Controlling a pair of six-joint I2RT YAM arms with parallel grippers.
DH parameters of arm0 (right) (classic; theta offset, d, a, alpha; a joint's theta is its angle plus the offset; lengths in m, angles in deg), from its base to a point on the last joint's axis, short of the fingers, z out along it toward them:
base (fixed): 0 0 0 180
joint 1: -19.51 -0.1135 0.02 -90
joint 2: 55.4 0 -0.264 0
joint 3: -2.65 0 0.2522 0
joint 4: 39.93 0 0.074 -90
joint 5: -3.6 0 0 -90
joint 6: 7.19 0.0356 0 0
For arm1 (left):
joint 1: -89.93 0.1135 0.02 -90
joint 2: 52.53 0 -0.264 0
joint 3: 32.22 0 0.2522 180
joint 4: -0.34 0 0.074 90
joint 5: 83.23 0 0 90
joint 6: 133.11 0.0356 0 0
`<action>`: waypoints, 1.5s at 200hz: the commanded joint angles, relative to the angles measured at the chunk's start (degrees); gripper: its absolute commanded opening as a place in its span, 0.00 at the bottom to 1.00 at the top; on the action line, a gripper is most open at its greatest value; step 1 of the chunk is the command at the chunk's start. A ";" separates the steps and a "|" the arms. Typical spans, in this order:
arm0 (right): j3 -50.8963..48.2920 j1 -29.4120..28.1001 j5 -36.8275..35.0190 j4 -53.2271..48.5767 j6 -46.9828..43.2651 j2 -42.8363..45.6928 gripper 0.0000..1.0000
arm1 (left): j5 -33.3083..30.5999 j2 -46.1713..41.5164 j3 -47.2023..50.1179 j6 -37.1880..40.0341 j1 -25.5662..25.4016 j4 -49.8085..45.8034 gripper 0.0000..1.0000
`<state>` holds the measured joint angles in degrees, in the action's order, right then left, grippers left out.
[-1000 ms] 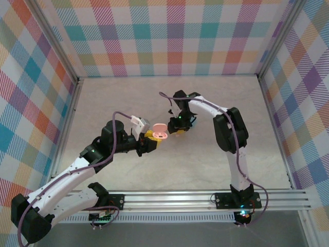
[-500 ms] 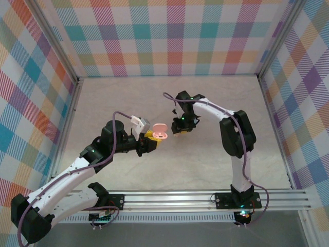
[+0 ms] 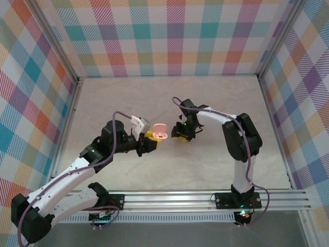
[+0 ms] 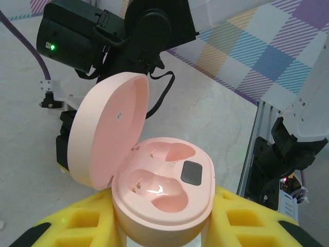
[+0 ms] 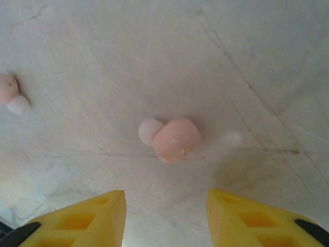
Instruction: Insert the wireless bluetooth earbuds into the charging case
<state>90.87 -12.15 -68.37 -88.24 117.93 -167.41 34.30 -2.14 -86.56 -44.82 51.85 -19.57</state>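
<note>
Since the earlier top view, the white and black right arm [image 3: 234, 128] has swung its elbow outward and brought its wrist down and nearer us. The left arm [image 3: 77, 170] has not moved.

We see the pale stone-patterned table [image 3: 118, 98] under both arms. The left gripper [image 3: 150, 136] is clamped on the pale pink oval plastic charging case [image 4: 164, 193]. The case sits between its yellow pads with the lid tipped open, and both moulded sockets are empty.

The right gripper [image 5: 165, 200] hangs low over the table, its yellow fingers spread partway and holding nothing. Just beyond them lies a pale pink rounded plastic earbud with a white tip [image 5: 174, 139], in line with the gap but not yet inside it. A second pink earbud [image 5: 10, 93] lies well off to the left edge of the wrist view.

We judge the pick to be the risky part. The bud is small and rounded, so pads closing off-centre could squirt it sideways. Coming down too far would drive the fingertips into the table. A crooked grip would leave the bud badly turned for its socket.
</note>
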 commanded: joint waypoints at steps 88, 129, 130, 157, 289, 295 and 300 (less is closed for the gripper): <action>10.64 0.37 -2.24 -3.33 -2.08 -7.95 0.41 | -0.11 -2.40 0.74 0.93 0.33 -1.19 0.29; 13.46 0.37 -3.52 -4.88 -4.89 -9.33 0.40 | -0.03 -1.97 0.94 1.06 0.35 -0.68 0.28; 13.58 0.37 -3.52 -4.94 -4.93 -9.39 0.40 | -0.02 -1.97 0.94 1.03 0.32 -0.65 0.28; 15.14 0.37 -3.43 -6.05 -6.02 -10.47 0.39 | 0.07 -1.61 0.68 1.12 0.31 -0.60 0.28; 11.43 -0.27 -6.73 -8.52 -13.10 -9.26 0.36 | -0.19 -1.53 0.37 1.02 0.38 -1.04 0.28; 11.89 -0.57 -7.45 -9.06 -13.37 -9.40 0.36 | -0.24 -1.54 0.32 1.01 0.36 -1.15 0.28; 12.25 -0.80 -8.19 -9.51 -13.61 -9.44 0.35 | -0.28 -1.61 0.29 1.04 0.35 -1.22 0.28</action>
<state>102.52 -12.08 -72.07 -91.47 107.26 -176.00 34.11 -3.63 -86.49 -44.78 51.85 -20.84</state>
